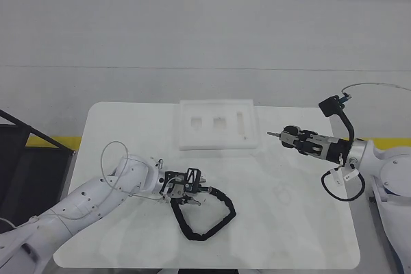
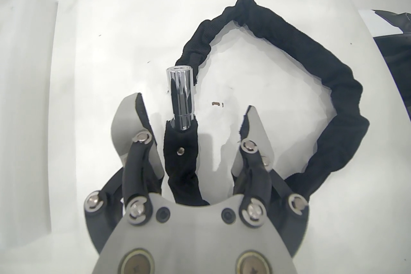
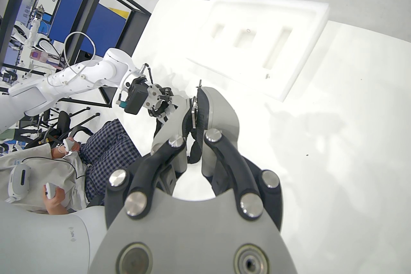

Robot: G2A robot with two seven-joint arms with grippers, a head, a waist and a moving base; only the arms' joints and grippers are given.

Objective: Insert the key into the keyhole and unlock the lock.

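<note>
A chain lock in a black fabric sleeve [image 1: 222, 205] lies looped on the white table [image 1: 294, 219] near the front middle. Its chrome lock cylinder [image 2: 181, 95] points away from my left wrist and sticks out of the sleeve end. My left gripper [image 2: 196, 108] is open around that end, low over the table, with the cylinder closer to one finger [image 2: 138, 118]. In the top view the left gripper [image 1: 194, 185] sits at the loop's left end. My right gripper [image 1: 282, 135] hovers at the back right, shut on the key [image 3: 193, 110], whose thin tip [image 1: 271, 134] points left.
A white foam tray [image 1: 216, 140] with three recesses lies at the back middle of the table, just left of the key tip. A black frame [image 1: 27, 130] stands beyond the table's left edge. Bare tabletop lies between the two grippers.
</note>
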